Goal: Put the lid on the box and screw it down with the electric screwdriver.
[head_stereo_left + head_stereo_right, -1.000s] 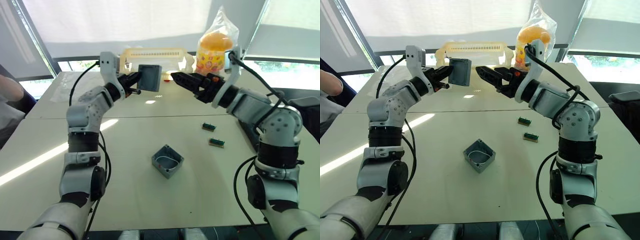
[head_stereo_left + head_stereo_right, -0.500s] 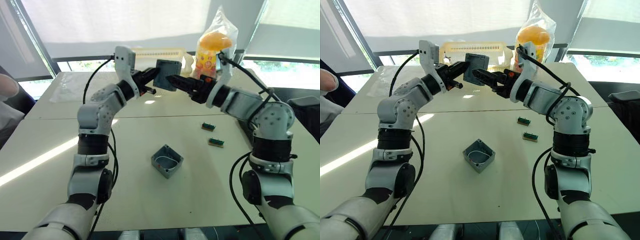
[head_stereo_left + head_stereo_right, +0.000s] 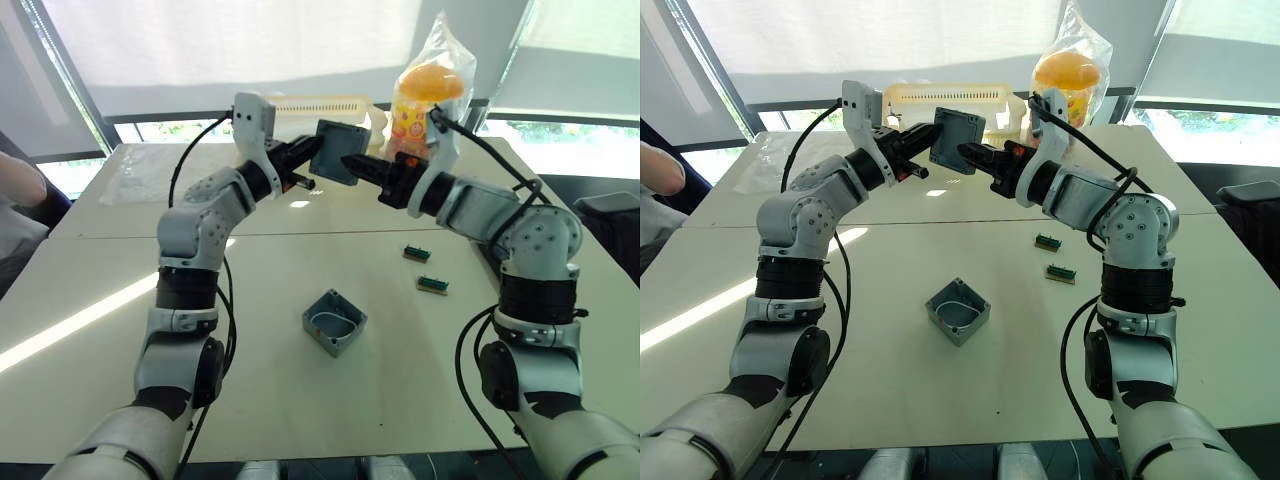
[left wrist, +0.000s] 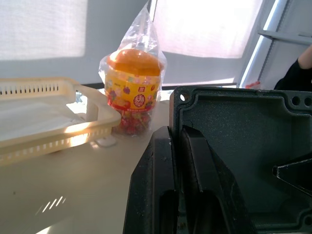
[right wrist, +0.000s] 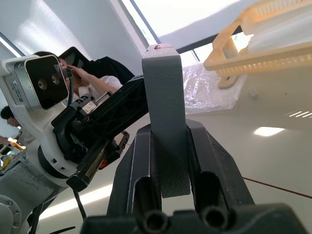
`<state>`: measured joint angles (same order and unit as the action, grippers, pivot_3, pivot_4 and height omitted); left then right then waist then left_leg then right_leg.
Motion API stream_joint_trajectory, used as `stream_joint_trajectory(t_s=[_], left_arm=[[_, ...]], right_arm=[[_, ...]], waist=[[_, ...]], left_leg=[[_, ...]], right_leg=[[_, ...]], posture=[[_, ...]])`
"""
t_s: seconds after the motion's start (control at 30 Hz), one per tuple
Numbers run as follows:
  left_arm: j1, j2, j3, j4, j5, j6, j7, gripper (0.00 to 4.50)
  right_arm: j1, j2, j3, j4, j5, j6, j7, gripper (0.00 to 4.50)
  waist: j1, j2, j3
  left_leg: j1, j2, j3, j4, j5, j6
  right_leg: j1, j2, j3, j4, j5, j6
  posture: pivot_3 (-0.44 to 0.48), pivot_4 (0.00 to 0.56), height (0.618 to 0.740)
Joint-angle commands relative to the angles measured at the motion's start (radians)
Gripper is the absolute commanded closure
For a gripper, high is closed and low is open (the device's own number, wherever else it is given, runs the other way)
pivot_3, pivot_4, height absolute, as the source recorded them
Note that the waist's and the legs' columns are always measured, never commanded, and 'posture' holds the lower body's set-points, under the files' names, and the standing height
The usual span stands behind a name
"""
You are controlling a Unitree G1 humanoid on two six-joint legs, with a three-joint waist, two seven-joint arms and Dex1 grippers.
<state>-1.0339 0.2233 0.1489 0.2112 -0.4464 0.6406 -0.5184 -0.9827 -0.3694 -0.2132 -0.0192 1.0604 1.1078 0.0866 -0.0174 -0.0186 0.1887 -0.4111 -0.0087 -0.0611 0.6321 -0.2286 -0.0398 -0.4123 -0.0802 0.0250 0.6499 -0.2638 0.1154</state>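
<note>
Right now the lid (image 3: 337, 152) hangs in the air well above the box (image 3: 335, 322), pinched at 1 edge by the left gripper (image 3: 308, 153) and at the opposite edge by the right gripper (image 3: 352, 162), whose 2 fingers straddle its rim in the right wrist view. Likely trouble: if one releases before the other grips firmly, the lid drops onto the table. It stands on edge, hollow face toward the robot; being square, it has no long axis.
</note>
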Motion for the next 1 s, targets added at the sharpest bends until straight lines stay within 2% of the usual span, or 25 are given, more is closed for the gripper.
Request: stream_joint_trajectory(t_s=[0.03, 0.23, 0.93, 0.97, 1.0], left_arm=[[-0.01, 0.013, 0.005, -0.031, -0.015, -0.023, -0.014, 4.5], [0.001, 0.012, -0.002, -0.039, -0.014, -0.024, -0.016, 4.5], [-0.005, 0.011, -0.003, -0.027, -0.011, -0.033, -0.012, 4.5], [-0.005, 0.011, -0.003, -0.027, -0.01, -0.033, -0.011, 4.5], [-0.005, 0.011, -0.003, -0.028, -0.011, -0.032, -0.01, 4.5]], right_arm=[[-0.018, -0.016, -0.033, -0.048, 0.0, -0.016, 0.021, 4.28], [-0.014, -0.019, -0.04, -0.055, -0.008, -0.016, 0.021, 1.29], [0.016, -0.004, -0.067, -0.083, 0.006, 0.038, 0.013, 1.29], [0.017, -0.004, -0.067, -0.082, 0.005, 0.039, 0.015, 1.82], [0.017, -0.004, -0.066, -0.082, 0.004, 0.039, 0.016, 2.15]], waist=[[0.0, 0.0, 0.0], [-0.001, 0.0, 0.0], [0.0, 0.0, 0.0], [0.0, 0.0, 0.0], [0.0, 0.0, 0.0]], left_leg=[[0.0, 0.0, 0.0, 0.0, 0.0, 0.0], [0.0, 0.0, 0.0, 0.0, 0.0, 0.0], [0.0, 0.0, 0.0, 0.0, 0.0, 0.0], [0.0, 0.0, 0.0, 0.0, 0.0, 0.0], [0.0, 0.0, 0.0, 0.0, 0.0, 0.0]], right_leg=[[0.0, 0.0, 0.0, 0.0, 0.0, 0.0], [0.0, 0.0, 0.0, 0.0, 0.0, 0.0], [0.0, 0.0, 0.0, 0.0, 0.0, 0.0], [0.0, 0.0, 0.0, 0.0, 0.0, 0.0], [0.0, 0.0, 0.0, 0.0, 0.0, 0.0]], posture=[[0.0, 0.15, 0.74], [0.0, 0.15, 0.74], [0.0, 0.15, 0.74], [0.0, 0.15, 0.74], [0.0, 0.15, 0.74]])
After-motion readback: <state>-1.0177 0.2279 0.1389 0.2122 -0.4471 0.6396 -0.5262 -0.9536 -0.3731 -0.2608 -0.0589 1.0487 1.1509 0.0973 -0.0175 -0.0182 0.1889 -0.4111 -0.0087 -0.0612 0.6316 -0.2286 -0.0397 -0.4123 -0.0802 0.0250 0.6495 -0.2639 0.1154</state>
